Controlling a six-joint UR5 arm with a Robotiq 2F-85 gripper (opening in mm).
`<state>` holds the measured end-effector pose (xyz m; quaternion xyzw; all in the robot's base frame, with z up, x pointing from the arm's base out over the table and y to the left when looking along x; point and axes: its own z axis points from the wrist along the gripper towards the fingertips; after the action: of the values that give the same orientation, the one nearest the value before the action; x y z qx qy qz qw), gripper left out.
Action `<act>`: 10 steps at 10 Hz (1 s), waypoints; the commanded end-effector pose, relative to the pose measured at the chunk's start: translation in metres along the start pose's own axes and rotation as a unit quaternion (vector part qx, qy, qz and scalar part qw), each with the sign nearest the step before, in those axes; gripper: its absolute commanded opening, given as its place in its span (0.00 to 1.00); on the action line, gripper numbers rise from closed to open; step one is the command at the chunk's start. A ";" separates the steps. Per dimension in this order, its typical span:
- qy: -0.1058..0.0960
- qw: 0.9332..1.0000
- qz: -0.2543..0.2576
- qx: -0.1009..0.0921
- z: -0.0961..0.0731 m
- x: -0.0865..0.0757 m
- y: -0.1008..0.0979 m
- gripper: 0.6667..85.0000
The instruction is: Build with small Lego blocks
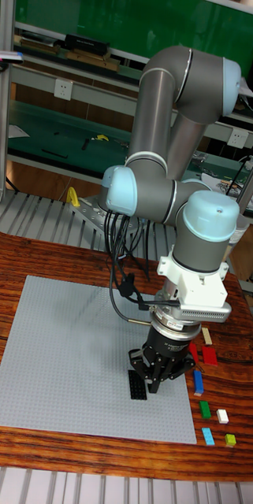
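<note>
- The gripper (156,383) hangs low over the grey baseplate (55,354), near its lower right part. Its fingers point down at a black brick (136,385). I cannot tell how far they are open, or whether they already touch the brick.
- The black brick lies on the baseplate, just left of the fingertips. It looks light, stiff and smooth, so I think a hold across its long sides is safest.
- Right of the baseplate edge, on the wooden table (31,244), lie spare bricks: red (208,356), blue (198,382), green (205,408) and white (222,416).
- The baseplate's left part gives open room for moving.
</note>
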<state>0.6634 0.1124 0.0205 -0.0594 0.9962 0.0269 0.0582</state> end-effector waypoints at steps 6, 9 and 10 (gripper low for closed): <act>0.025 1.000 -0.002 0.007 -0.007 0.015 -0.006 0.01; 0.027 1.000 0.013 0.002 -0.007 0.016 -0.003 0.01; 0.019 1.000 0.010 -0.003 -0.007 0.011 -0.001 0.01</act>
<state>0.6498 0.1053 0.0236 -0.0551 0.9977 0.0173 0.0360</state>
